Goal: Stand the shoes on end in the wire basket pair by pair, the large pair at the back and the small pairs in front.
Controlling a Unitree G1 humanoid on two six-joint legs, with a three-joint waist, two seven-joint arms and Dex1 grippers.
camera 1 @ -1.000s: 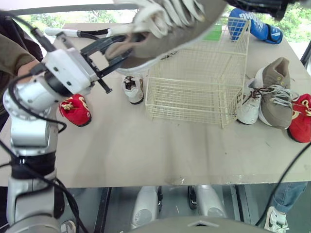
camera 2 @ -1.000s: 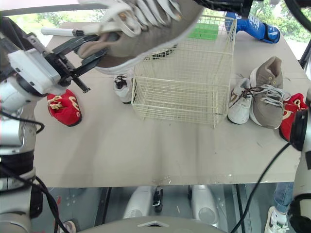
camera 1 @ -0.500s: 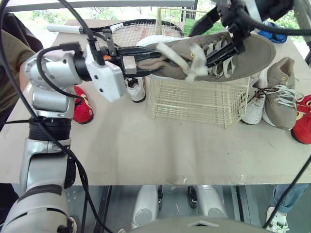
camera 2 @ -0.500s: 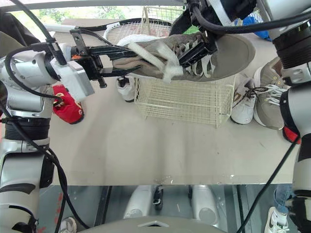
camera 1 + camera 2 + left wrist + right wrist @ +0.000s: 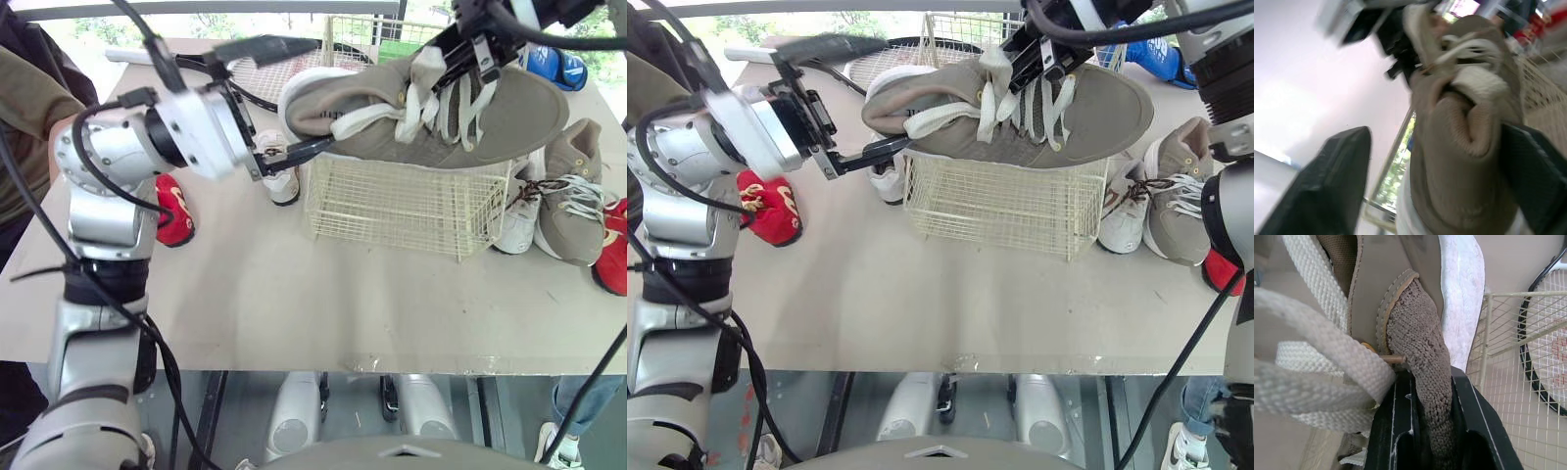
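We see a large grey shoe (image 5: 431, 108) held roughly level over the open top of the wire basket (image 5: 392, 201), heel toward the robot's left and toe toward its right; we cannot tell whether it touches the rim. The right gripper (image 5: 1422, 382) is clamped on the shoe's knitted tongue beside the laces. The left gripper (image 5: 893, 95) is spread wide, one finger above the heel and one below, and does not grip it. On the table (image 5: 294, 304), right of the basket, lie a matching grey shoe (image 5: 576, 201), a small white shoe (image 5: 514, 220) and a red shoe (image 5: 615, 262). Left of the basket lie another white shoe (image 5: 282, 181) and another red shoe (image 5: 174, 211). A blue object (image 5: 558, 69) and a racket (image 5: 260, 76) lie behind.
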